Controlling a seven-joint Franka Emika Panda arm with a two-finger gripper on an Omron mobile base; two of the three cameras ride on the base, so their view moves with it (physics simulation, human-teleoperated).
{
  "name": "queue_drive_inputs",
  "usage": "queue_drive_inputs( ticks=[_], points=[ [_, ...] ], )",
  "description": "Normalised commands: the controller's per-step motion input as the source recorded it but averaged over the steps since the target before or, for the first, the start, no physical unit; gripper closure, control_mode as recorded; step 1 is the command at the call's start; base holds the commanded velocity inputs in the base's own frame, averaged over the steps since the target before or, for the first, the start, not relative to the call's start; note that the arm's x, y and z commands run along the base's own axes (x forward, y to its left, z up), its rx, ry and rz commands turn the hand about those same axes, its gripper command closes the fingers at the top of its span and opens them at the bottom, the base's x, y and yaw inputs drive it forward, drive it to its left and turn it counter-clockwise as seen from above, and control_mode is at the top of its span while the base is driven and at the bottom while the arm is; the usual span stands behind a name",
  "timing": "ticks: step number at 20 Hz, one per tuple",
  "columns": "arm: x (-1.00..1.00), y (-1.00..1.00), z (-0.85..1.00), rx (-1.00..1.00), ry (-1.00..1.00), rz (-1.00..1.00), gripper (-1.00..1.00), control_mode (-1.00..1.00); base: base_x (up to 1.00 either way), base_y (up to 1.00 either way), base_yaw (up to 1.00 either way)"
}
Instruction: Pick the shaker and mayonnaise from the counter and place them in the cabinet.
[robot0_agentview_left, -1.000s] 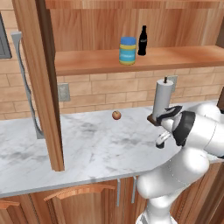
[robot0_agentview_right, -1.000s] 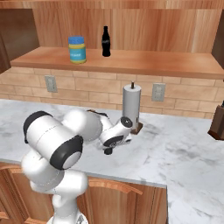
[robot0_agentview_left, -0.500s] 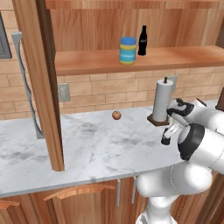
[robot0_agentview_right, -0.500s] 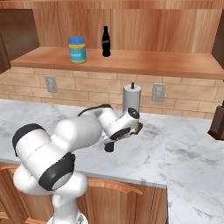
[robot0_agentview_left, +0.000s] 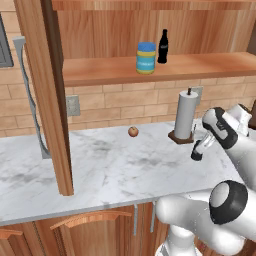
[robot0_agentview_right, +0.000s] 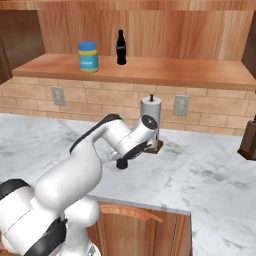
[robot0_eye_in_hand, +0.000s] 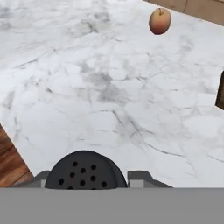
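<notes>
My gripper (robot0_agentview_left: 197, 153) (robot0_agentview_right: 121, 163) hangs just above the white marble counter (robot0_agentview_left: 100, 167) (robot0_agentview_right: 205, 172), in front of the paper-towel roll. It is shut on the small black shaker (robot0_eye_in_hand: 83, 171), whose rounded, hole-dotted top rises between the fingertips (robot0_eye_in_hand: 141, 177) in the hand view. The mayonnaise (robot0_agentview_left: 146, 58) (robot0_agentview_right: 88, 56), a blue-lidded jar with yellow-and-blue bands, stands upright on the wooden cabinet shelf (robot0_agentview_left: 205, 65) (robot0_agentview_right: 175, 70), up and to the left of the gripper.
A black cola bottle (robot0_agentview_left: 163, 46) (robot0_agentview_right: 120, 48) stands beside the jar on the shelf. The paper-towel roll (robot0_agentview_left: 184, 115) (robot0_agentview_right: 150, 118) stands right behind the hand. An apple (robot0_agentview_left: 133, 131) (robot0_eye_in_hand: 159, 20) lies near the wall. The cabinet's open door hangs above the counter at left.
The arm's elbow and upper links have swung around to a new pose. The hand with the shaker has stayed low over the counter by the paper-towel roll.
</notes>
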Motion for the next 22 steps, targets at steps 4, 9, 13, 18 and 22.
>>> queue_drive_inputs(
  ticks=[4, 9, 13, 18, 22],
  points=[
    [-0.34, 0.03, 0.71, -0.06, -0.08, 0.00, 1.00, -1.00, 0.00, 0.00, 0.00],
    [-0.19, 0.01, 0.69, -0.08, -0.13, -0.03, 1.00, -1.00, 0.00, 0.00, 0.00],
    [-0.11, 0.00, 0.66, -0.06, -0.14, -0.11, 1.00, -1.00, 0.00, 0.00, 0.00],
    [-0.01, 0.00, 0.66, -0.03, -0.11, -0.13, 1.00, -1.00, 0.00, 0.00, 0.00],
    [0.00, 0.00, 0.66, -0.01, -0.08, -0.13, 1.00, -1.00, 0.00, 0.00, 0.00]
  ],
)
